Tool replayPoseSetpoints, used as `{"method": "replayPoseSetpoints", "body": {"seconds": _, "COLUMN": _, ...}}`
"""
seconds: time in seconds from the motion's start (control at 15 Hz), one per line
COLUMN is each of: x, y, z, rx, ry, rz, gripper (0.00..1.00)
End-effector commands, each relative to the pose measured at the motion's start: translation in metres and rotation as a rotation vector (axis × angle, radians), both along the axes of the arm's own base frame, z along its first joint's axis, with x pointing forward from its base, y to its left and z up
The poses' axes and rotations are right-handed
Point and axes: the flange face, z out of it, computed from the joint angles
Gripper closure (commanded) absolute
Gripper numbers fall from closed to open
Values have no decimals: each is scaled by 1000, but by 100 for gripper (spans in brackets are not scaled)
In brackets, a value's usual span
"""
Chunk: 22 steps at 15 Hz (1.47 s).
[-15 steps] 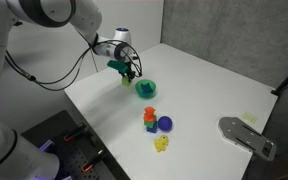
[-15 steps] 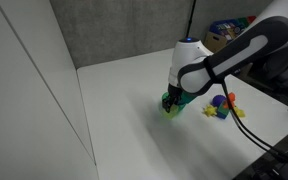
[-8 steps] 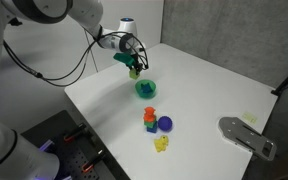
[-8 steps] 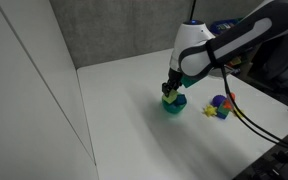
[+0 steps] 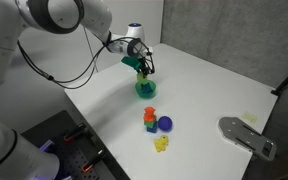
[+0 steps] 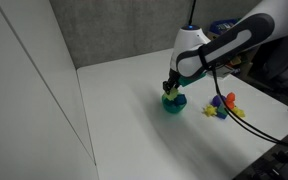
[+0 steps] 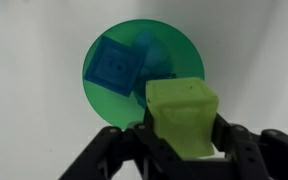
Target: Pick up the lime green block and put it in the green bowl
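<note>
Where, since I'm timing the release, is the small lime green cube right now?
In the wrist view, the lime green cube sits clamped in the gripper, over the edge of the round green bowl.

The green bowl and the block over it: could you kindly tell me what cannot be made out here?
- The lime green block: in both exterior views small, partly hidden in the pincer.
- The green bowl: in the wrist view, its near rim is hidden behind the block.
- The blue pieces in the bowl: blurred in the wrist view; their number is unclear.
</note>
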Motion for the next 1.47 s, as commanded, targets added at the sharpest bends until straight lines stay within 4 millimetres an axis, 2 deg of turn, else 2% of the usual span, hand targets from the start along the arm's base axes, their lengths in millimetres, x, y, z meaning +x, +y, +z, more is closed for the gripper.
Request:
{"method": "replayPoseSetpoints", "body": {"seconds": 0.0, "x": 15, "y": -6, "z": -11, "rx": -14, "ry": 18, "rz": -36, "gripper": 28}}
{"method": "replayPoseSetpoints", "body": {"seconds": 0.27, "x": 16, "y": -11, "z": -3, "rx": -10, "ry": 14, "rz": -39, "gripper": 1}}
{"method": "replayPoseSetpoints", "body": {"seconds": 0.6, "x": 10, "y": -24, "z": 33, "rx": 4, "ry": 33, "rz": -53, "gripper": 0}}
{"method": "replayPoseSetpoints", "body": {"seconds": 0.93, "x": -2, "y": -51, "z": 82, "rx": -10, "ry": 71, "rz": -82, "gripper": 0}}
{"method": "replayPoseSetpoints", "body": {"seconds": 1.13, "x": -20, "y": -68, "z": 101, "rx": -16, "ry": 94, "rz": -94, "gripper": 0}}
{"method": "replayPoseSetpoints", "body": {"seconds": 1.4, "x": -56, "y": -90, "z": 106, "rx": -19, "ry": 134, "rz": -93, "gripper": 0}}
